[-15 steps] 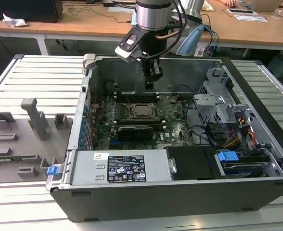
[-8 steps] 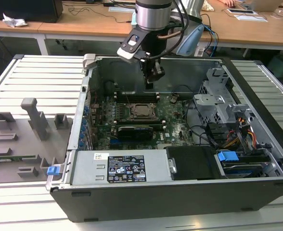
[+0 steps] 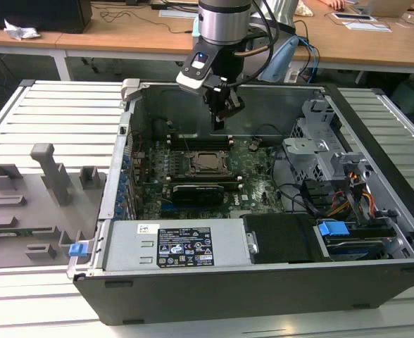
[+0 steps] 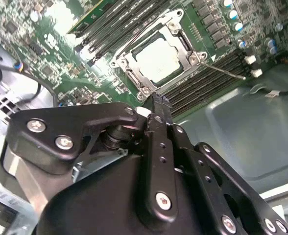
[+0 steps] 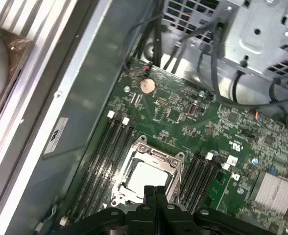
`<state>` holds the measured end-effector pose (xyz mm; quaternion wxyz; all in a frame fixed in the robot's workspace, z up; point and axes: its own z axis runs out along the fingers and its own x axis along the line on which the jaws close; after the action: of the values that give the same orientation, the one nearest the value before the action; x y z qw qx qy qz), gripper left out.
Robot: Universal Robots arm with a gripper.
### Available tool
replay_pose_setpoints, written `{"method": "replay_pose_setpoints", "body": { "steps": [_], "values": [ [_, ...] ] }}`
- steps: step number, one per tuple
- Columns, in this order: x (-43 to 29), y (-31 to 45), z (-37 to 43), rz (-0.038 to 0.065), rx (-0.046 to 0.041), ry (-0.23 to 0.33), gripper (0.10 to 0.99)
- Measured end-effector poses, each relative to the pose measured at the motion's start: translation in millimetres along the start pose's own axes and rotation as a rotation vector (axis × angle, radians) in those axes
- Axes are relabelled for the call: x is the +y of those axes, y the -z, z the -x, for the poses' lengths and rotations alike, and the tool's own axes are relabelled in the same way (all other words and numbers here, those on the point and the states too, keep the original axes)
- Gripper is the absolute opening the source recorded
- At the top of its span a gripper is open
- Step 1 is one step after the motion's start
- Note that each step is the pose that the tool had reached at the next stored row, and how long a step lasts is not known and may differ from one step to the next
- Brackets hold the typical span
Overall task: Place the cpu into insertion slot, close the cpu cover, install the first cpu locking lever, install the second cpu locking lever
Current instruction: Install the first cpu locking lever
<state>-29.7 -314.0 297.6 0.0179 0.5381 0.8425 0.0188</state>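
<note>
The cpu (image 3: 208,162) (image 4: 158,58) (image 5: 145,177) lies flat in the insertion slot (image 4: 144,90) on the green board, its pale metal top showing. The cpu cover (image 4: 183,41) (image 5: 128,166), a silvery frame, lies down around it. A thin metal locking lever (image 4: 225,69) slants away from one corner of the socket, across the memory slots. My gripper (image 3: 219,121) (image 4: 158,103) (image 5: 154,190) hangs a little above the socket's edge, nearer the case's back wall. It is shut, the two black fingers pressed together with nothing between them.
The open computer case (image 3: 122,176) walls the board in. A metal drive cage (image 3: 320,151) with cables stands at the exterior view's right, and the power supply (image 3: 179,246) lies along the front. Black memory slots (image 5: 107,147) flank the socket. A grey fixture tray (image 3: 31,204) sits outside the case.
</note>
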Motion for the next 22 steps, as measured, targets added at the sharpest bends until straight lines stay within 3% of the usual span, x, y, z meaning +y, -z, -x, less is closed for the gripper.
{"method": "replay_pose_setpoints", "body": {
  "steps": [10,17,22],
  "values": [
    [-0.2,0.0,0.0,0.002,0.0111,0.231,0.106],
    [-2.5,-0.3,1.8,0.002,0.0137,0.292,0.106],
    [-2.6,-1.5,1.8,0.003,0.0194,0.411,0.106]
  ]
}}
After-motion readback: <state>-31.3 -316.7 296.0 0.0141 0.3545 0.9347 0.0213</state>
